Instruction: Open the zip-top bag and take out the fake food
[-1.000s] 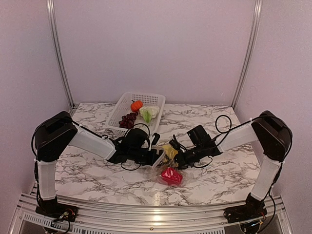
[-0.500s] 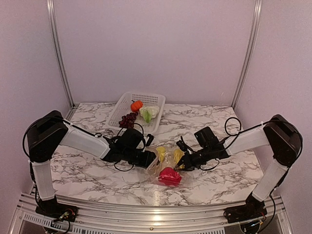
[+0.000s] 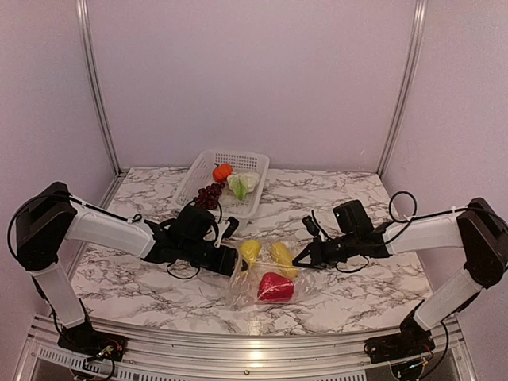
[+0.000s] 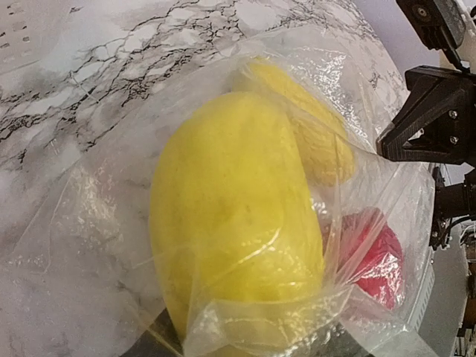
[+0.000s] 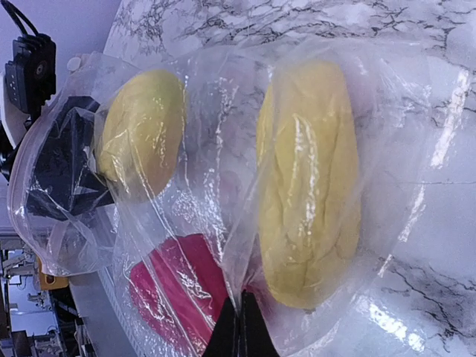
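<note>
The clear zip-top bag (image 3: 243, 290) lies on the marble table between my two grippers. Inside it are two yellow pieces (image 3: 250, 252) (image 3: 282, 259) and a red strawberry-like piece (image 3: 275, 286). My left gripper (image 3: 236, 262) is half open on the bag's left edge; its fingers are hidden under plastic in the left wrist view, where one yellow piece (image 4: 238, 223) fills the frame. My right gripper (image 3: 299, 259) pinches the bag's right edge, and its closed tips (image 5: 239, 323) hold a fold of plastic. The orange fruit (image 3: 222, 171), cabbage (image 3: 243, 184) and grapes (image 3: 209, 195) lie in the basket.
The white perforated basket (image 3: 240, 159) stands at the back of the table, behind the left arm. Purple walls and metal posts enclose the table. A metal rail runs along the near edge.
Both grippers have moved apart, left one leftward and right one rightward, stretching the bag wider. The two yellow pieces have separated and the bag has flattened.
</note>
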You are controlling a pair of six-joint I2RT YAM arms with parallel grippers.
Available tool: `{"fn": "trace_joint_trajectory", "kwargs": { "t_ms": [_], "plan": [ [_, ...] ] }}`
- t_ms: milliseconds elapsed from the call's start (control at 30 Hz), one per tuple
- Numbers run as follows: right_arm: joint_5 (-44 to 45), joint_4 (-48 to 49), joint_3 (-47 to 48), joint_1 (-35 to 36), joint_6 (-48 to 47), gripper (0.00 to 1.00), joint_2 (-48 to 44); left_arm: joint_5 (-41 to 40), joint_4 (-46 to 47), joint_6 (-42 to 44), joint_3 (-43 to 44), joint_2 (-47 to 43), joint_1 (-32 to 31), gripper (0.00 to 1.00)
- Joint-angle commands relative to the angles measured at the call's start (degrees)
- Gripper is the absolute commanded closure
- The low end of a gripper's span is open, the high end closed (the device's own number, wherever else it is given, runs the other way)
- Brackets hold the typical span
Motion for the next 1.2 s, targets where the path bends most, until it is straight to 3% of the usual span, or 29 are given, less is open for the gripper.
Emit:
{"fn": "trace_joint_trajectory", "kwargs": {
  "t_ms": [0,233,467,967,1067,1167],
  "plan": [
    [5.41,-1.74,-1.46,-1.70,1.23,1.00,-2.36,0.50,-5.59,1.95,-1.25,-3.33,1.28,0.74],
    [8.70,-0.94,-2.33,-2.35,2.93,1.00,-4.36,0.82,-8.70,3.87,-3.18,-5.20,1.45,0.64],
    [7.43,1.32,-2.47,-2.34,3.81,1.00,-3.24,-2.57,-10.54,6.72,-2.54,0.17,1.37,0.63],
    [5.74,2.45,-1.71,-2.11,4.07,1.00,-1.03,-4.76,-15.24,11.58,4.04,6.26,0.67,0.28],
    [5.84,1.98,-1.66,-2.09,3.69,1.00,-1.10,-4.88,-16.52,12.56,3.76,5.32,0.64,0.31],
    [5.91,1.53,-1.83,-2.08,3.51,1.00,-1.57,-4.62,-16.56,12.53,2.90,3.21,0.73,0.48]
  ]
}}
